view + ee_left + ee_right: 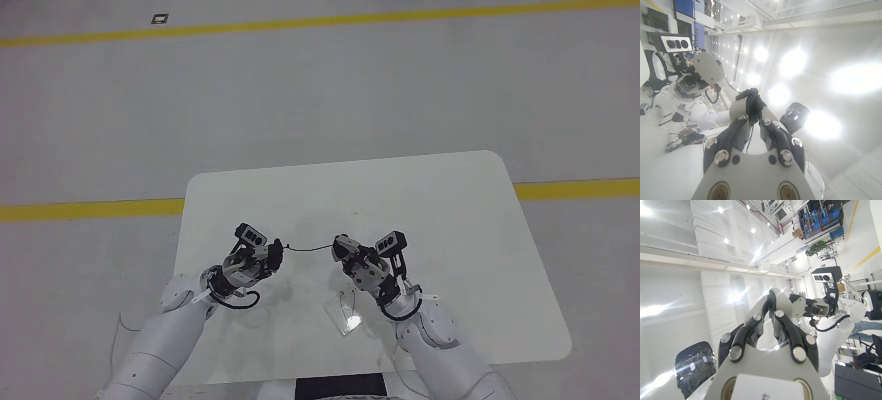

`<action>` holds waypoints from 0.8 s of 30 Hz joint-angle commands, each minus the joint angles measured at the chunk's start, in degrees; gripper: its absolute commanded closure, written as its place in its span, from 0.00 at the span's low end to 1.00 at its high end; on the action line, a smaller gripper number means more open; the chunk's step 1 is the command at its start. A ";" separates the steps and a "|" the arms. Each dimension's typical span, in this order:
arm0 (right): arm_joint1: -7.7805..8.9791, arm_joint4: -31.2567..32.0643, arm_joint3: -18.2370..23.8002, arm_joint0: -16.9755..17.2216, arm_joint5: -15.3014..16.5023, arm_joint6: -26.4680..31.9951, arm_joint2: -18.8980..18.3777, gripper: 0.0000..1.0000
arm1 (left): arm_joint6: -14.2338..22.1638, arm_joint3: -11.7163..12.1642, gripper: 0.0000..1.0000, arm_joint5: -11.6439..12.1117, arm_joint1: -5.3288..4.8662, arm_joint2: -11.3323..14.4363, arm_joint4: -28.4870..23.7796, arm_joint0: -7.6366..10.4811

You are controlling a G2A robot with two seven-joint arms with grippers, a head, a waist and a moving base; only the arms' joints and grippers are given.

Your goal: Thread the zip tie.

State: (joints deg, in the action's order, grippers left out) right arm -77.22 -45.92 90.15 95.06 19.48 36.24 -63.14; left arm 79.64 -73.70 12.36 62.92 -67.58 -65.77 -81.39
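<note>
The zip tie [310, 248] hung above the bench [450, 200], its long axis running from gripper to gripper. The left gripper [272, 252] was clamped on one end, and the right gripper [343, 250] appeared clamped on the other, tips facing

Free room around the two grippers on the table [450, 200]

The zip tie [308, 248] spans the gap between the left gripper [272, 252] and the right gripper [340, 247], barring a pass from 12 to 6 o'clock. A clear packet [347, 313] lies at 6 o'clock of the right gripper. Bare table surface spreads wide towards 9, 12 and 3 o'clock.
</note>
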 commanded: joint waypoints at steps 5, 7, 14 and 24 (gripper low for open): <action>-0.13 1.95 1.12 0.79 0.00 -1.24 -2.50 0.50 | 0.00 0.00 1.00 0.00 0.00 0.00 0.00 0.00; -0.13 1.95 1.12 0.79 0.00 -1.24 -2.50 0.00 | 0.00 0.00 1.00 0.00 0.00 0.00 0.00 0.00; -0.13 1.95 1.12 0.79 0.00 -1.24 -2.50 0.00 | 0.00 0.00 1.00 0.00 0.00 0.00 0.00 0.00; -0.05 18.90 8.32 3.82 0.00 -11.08 -9.04 0.00 | 0.00 -2.40 1.00 2.29 -0.46 -0.68 5.54 -0.12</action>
State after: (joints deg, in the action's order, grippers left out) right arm -77.21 -28.46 97.70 98.29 19.48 25.98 -71.35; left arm 79.24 -75.60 13.96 62.60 -67.97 -61.58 -81.39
